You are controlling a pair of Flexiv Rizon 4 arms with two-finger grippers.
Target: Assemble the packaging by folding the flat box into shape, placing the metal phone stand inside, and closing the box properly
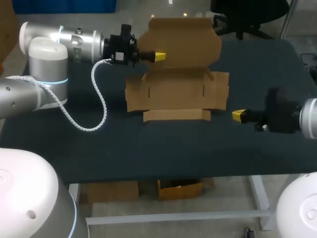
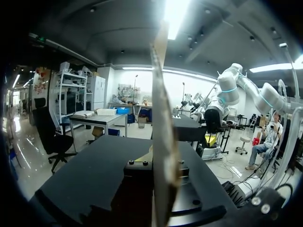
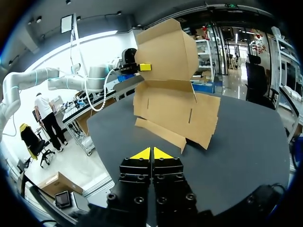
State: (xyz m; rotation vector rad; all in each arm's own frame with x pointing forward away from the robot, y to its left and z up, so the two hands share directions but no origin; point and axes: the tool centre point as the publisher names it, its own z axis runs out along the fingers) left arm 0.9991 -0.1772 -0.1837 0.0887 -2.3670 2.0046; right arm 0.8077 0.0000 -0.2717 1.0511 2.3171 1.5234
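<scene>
Head view. Cardboard box (image 1: 177,96) lies mostly flat at the middle-rear of the dark table (image 1: 198,153), side panels spread out and a narrow front strip toward the near edge. Its lid flap (image 1: 184,42) stands upright at the back. Left gripper (image 1: 158,56) comes in from the left and sits at the flap's left edge, up off the table. Its yellow tips are pinched onto the card. Right gripper (image 1: 239,115) is well up over the table, just beside the box's right panel but apart from it. Its tips are together and hold nothing. White coiled cable (image 1: 99,99) hangs from the left arm in a loop above the table.

Left wrist view. The flap (image 2: 163,142) is seen edge-on, rising straight up out of the black finger mounts and between them. A yellow tip shows just left of the card. The other arm's yellow tip (image 2: 211,139) shows beyond the table's far side.

Right wrist view. Own fingers (image 3: 143,154) are pressed tip to tip, with nothing between them. The box (image 3: 175,109) lies ahead of the gripper and clear of it, front strip nearest. The flap (image 3: 165,49) is upright behind, with the left gripper (image 3: 144,67) clamped on its edge.
</scene>
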